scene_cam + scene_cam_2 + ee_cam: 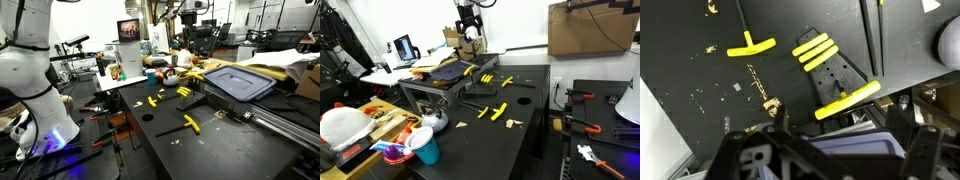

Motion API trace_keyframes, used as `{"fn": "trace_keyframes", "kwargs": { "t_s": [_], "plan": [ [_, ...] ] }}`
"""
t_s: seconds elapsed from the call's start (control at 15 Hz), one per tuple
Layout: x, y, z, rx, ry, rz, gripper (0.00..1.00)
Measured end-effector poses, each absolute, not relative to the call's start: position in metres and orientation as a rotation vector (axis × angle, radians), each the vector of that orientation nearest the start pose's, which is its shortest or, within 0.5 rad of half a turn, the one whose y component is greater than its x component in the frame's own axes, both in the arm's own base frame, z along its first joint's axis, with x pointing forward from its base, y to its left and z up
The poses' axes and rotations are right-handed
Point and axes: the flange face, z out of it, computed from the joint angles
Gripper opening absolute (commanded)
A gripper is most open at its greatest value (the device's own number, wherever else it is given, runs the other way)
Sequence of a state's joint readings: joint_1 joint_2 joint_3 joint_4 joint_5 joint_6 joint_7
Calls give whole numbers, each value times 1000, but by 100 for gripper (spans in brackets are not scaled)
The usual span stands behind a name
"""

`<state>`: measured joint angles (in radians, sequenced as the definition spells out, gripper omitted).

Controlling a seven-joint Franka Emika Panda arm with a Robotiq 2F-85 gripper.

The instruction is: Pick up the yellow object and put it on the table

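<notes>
A T-shaped yellow tool (191, 123) lies flat on the matte black desk (230, 150), its thin dark shaft running off to the left of the short yellow handle, near a round hole (147, 116) in the top. Farther back, several smaller yellow pieces (153, 100) are scattered just beside a grey-blue lid (240, 82), with a yellow wooden tabletop behind it. A white robot arm (28, 75) rises at the left, a blue glow at its foot, in front of a cluttered white-topped desk (125, 82) and a lit monitor (128, 30).
</notes>
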<state>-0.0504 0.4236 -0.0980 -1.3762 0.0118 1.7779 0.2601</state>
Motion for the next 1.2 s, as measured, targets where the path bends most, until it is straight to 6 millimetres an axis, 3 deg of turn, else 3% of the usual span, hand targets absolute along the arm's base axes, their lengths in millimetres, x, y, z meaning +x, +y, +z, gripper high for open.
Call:
{"fn": "trace_keyframes", "kwargs": {
  "t_s": [0.73,1.2],
  "plan": [
    [663,-81,508,-3164,406,-44,100],
    [655,-81,512,-3171,394,-38,100]
  ]
}}
